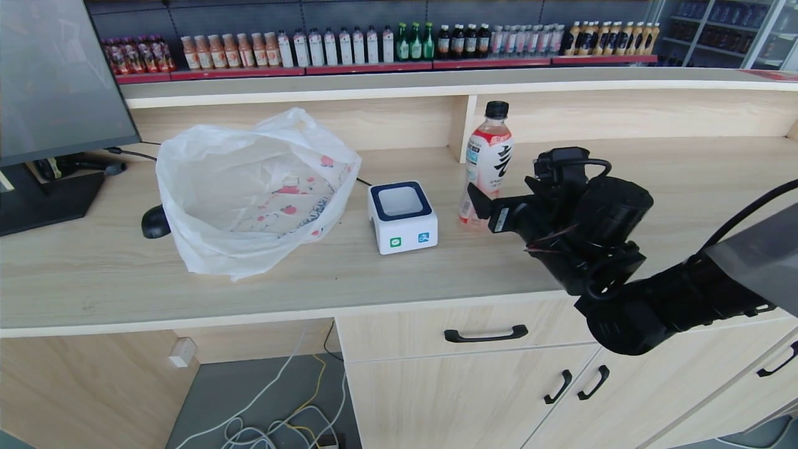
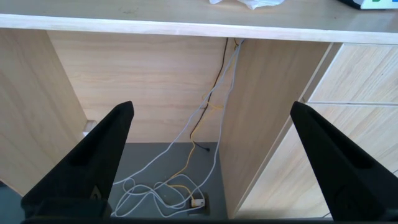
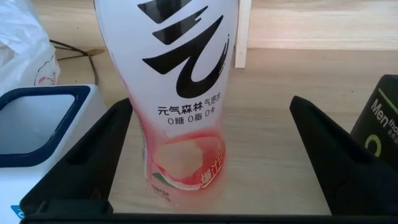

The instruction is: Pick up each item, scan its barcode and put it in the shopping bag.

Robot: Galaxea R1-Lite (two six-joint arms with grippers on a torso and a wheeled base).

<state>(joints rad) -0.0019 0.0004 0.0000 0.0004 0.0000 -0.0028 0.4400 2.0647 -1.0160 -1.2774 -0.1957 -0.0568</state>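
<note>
Wooden bench (image 1: 374, 274): your right arm lies level, right end effector (image 3: 211, 106) apart around the upright bottle (image 1: 489, 162); left end effector (image 2: 211, 130) apart, lower down.

Pale wooden counter (image 1: 93, 274), white shopping bag (image 1: 249, 187), scanner (image 1: 402, 217), upright bottle (image 1: 487, 162), perhaps a mouse (image 1: 154, 222) beside bag

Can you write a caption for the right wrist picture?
Open right gripper faces an upright bottle on the counter, scanner beside it.
</note>
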